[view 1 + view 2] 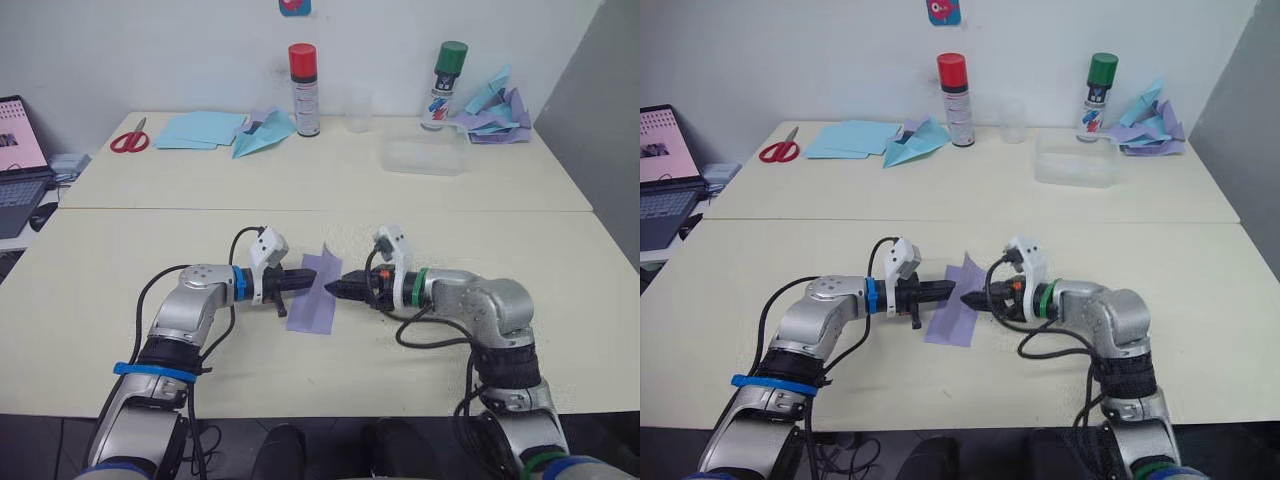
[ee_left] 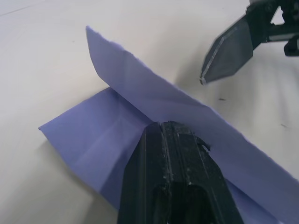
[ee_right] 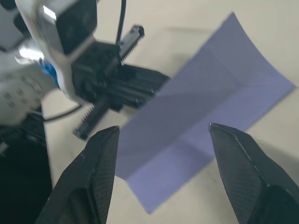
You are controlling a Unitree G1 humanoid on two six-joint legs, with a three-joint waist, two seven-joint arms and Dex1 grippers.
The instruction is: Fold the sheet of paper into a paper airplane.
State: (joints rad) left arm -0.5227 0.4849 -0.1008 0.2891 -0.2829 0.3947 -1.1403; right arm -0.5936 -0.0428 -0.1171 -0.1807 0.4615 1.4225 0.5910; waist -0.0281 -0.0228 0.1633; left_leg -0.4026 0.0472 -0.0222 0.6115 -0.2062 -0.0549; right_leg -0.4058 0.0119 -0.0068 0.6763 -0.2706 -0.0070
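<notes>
The sheet of paper [image 1: 312,298] is pale lavender and lies on the near table between my two grippers. It is bent along a crease, one half flat on the table [image 2: 93,135] and the other half standing up [image 2: 154,93]. My left gripper [image 1: 306,282] is shut, its black fingers [image 2: 180,163] resting on the flat half with the tip at the crease. My right gripper [image 1: 334,289] is open just right of the sheet, its fingertips [image 3: 111,135] spread on either side of the paper's edge [image 3: 210,98] without touching it.
On the far table are red scissors [image 1: 130,139], light blue sheets [image 1: 198,130], a light blue paper plane [image 1: 262,136], a red-capped can [image 1: 304,90], a green-capped can [image 1: 444,85], a clear container [image 1: 422,156] and a crumpled paper heap [image 1: 496,110]. A laptop [image 1: 18,165] sits at the left.
</notes>
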